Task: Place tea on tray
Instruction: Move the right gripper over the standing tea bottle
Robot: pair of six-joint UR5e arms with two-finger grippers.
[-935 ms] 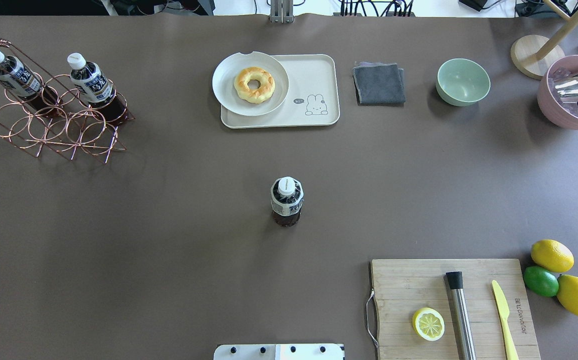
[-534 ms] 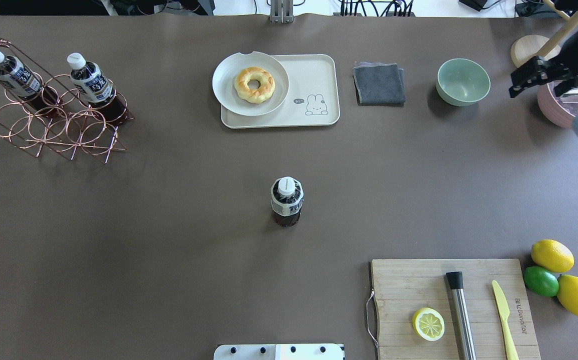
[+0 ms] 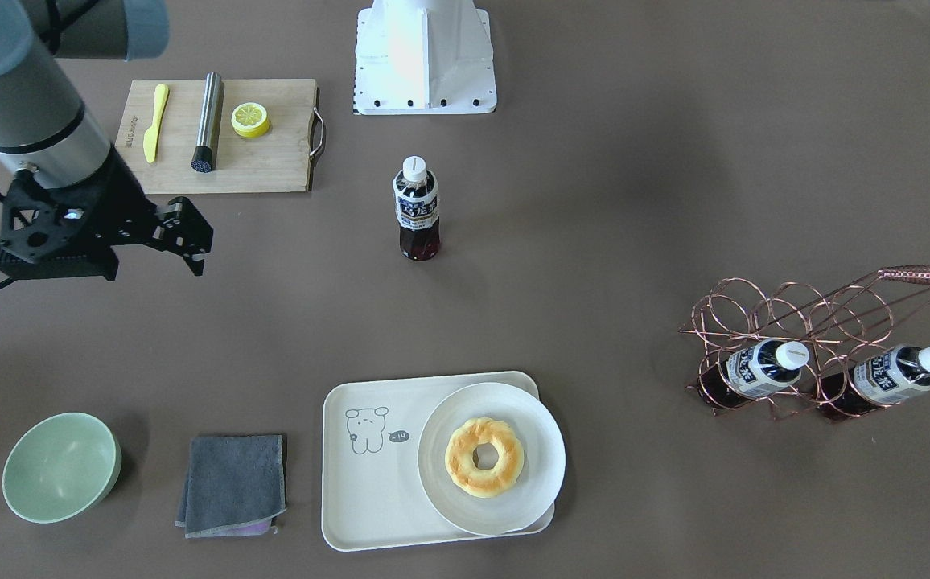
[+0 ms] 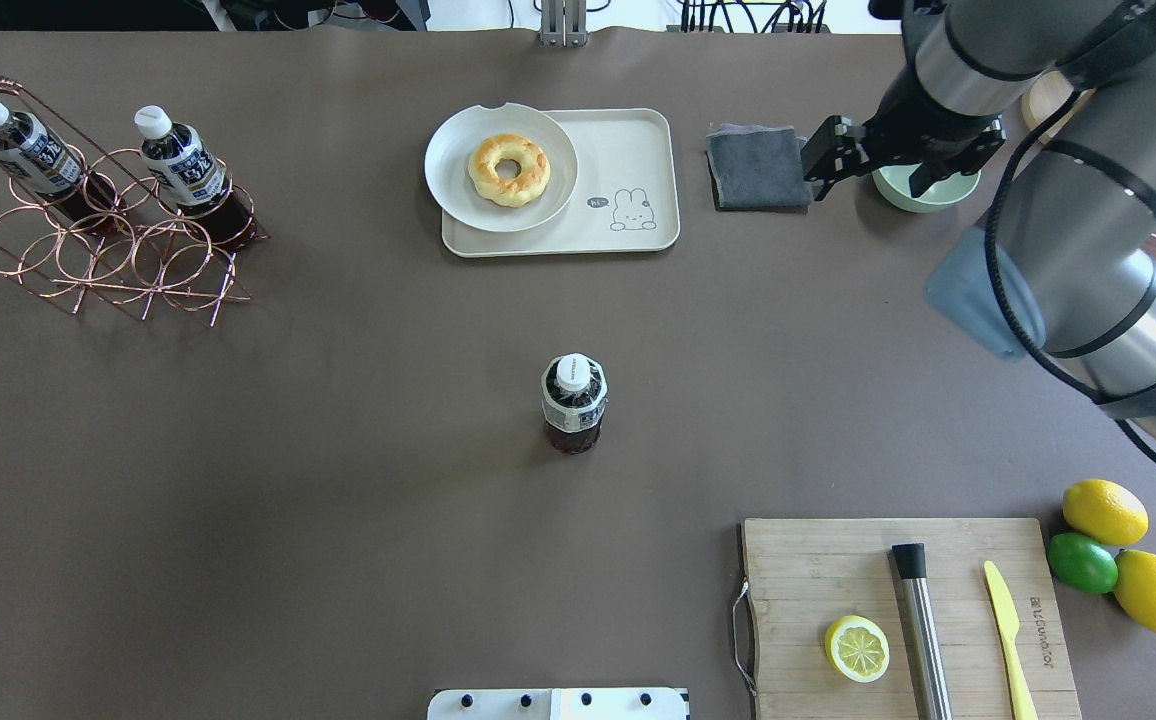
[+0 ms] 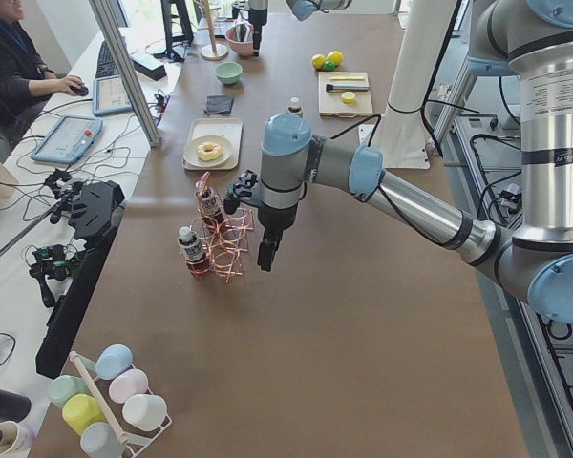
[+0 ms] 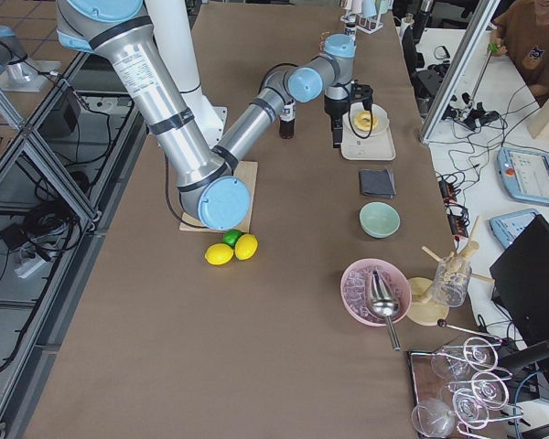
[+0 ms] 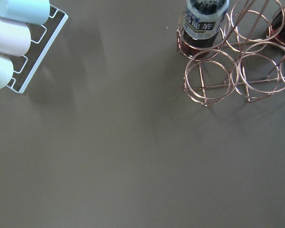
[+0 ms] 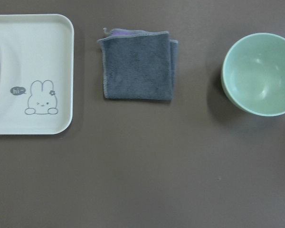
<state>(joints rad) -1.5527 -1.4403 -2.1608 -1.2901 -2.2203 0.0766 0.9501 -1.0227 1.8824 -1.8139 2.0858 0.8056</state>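
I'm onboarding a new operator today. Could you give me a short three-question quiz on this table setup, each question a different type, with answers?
1. True or false: the loose tea bottle stands upright on the table, outside the tray.
2. What lies on the round plate? A) a lemon half B) a doughnut C) a folded cloth
3. Fill in: the wire rack holds ___ bottles.
Key: 1 true; 2 B; 3 two.
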